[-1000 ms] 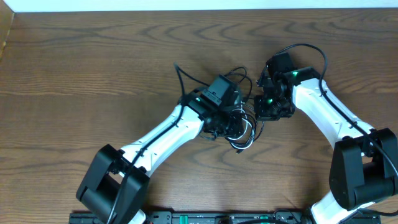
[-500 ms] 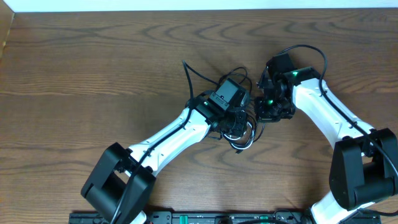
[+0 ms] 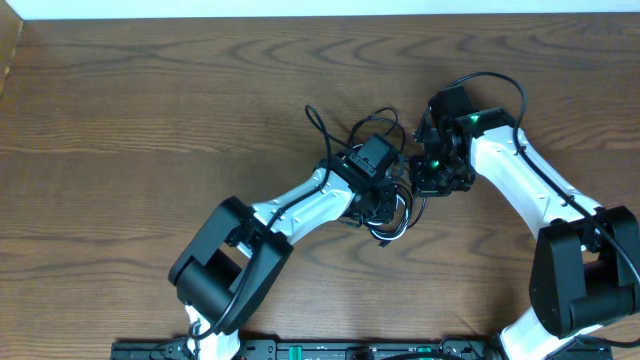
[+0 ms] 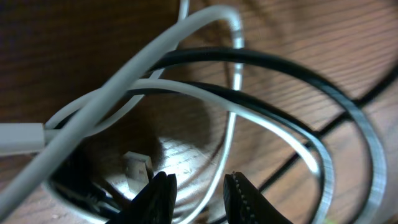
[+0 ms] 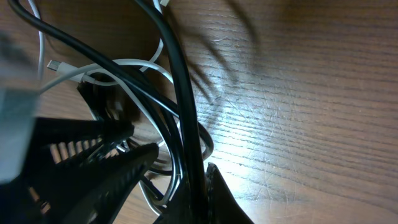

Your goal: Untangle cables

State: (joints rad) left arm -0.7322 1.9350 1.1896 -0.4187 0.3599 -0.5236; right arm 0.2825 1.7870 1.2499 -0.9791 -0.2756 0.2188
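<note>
as the 2 cables, tangled mid-frame, look light, limp and slippery, a hold beside the white plug seems best. the left gripper is narrowly parted around the white cable, and the right gripper pinches the black cable.

Both arms wore glossy white shells over their long links, the left arm and the right arm alike, with chunky black housings at the lower joints and wrists. Small green lights glowed on the right wrist block, and a thick black wire looped off it. Up close, the left pincer had matte black fingers with fine-toothed inner edges. The right pincer showed black fingers ribbed along their sides.
</note>
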